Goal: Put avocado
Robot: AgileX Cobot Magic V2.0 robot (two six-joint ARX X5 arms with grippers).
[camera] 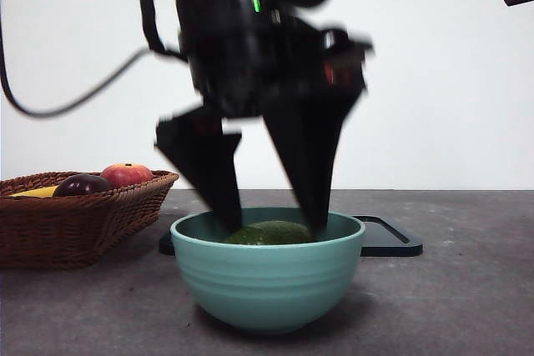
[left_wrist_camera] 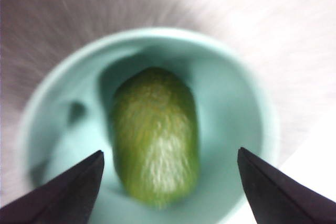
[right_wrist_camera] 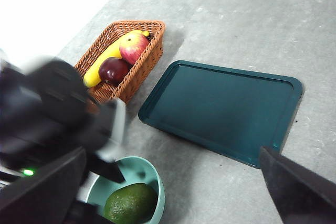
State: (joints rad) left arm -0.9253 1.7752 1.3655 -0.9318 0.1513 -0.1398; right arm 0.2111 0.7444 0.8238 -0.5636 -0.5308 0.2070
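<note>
A: Identify the supporting surface.

B: Grey tabletop [right_wrist_camera: 236, 14], matte, lightly speckled.

A: List the items resting directly on it, referenced to the teal bowl.

B: The teal bowl [camera: 267, 277] stands on the tabletop at the near edge. A dark teal tray [right_wrist_camera: 223, 108] lies flat just behind the bowl, extending past it to one side. A brown wicker basket [camera: 79, 218] sits beside the bowl, near the tray's short edge, not touching the bowl.

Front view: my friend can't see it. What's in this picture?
A big black robot gripper reaches down into a teal bowl, its open jaws on either side of a green avocado. A basket of fruit sits beside it, and a dark tray lies behind.
</note>
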